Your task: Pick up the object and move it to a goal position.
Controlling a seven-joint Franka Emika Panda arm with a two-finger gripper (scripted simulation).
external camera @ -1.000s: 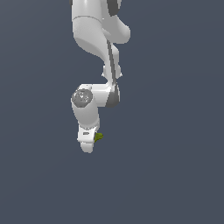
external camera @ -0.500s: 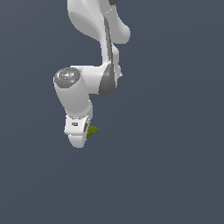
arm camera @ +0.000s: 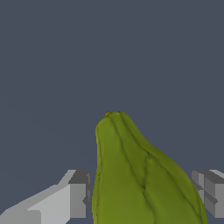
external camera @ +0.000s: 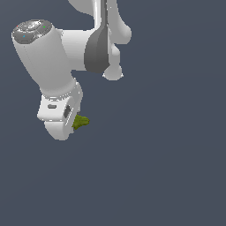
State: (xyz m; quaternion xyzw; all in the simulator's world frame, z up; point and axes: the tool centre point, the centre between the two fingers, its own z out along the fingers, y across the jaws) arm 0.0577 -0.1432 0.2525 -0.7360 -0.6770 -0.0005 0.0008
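The tool (arm camera: 142,194) grips the object (external camera: 80,122) against plain grey background.

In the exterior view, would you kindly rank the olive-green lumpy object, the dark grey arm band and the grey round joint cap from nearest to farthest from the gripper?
1. olive-green lumpy object: held in the gripper.
2. dark grey arm band: above, toward the exterior view's right.
3. grey round joint cap: top, exterior view's left.
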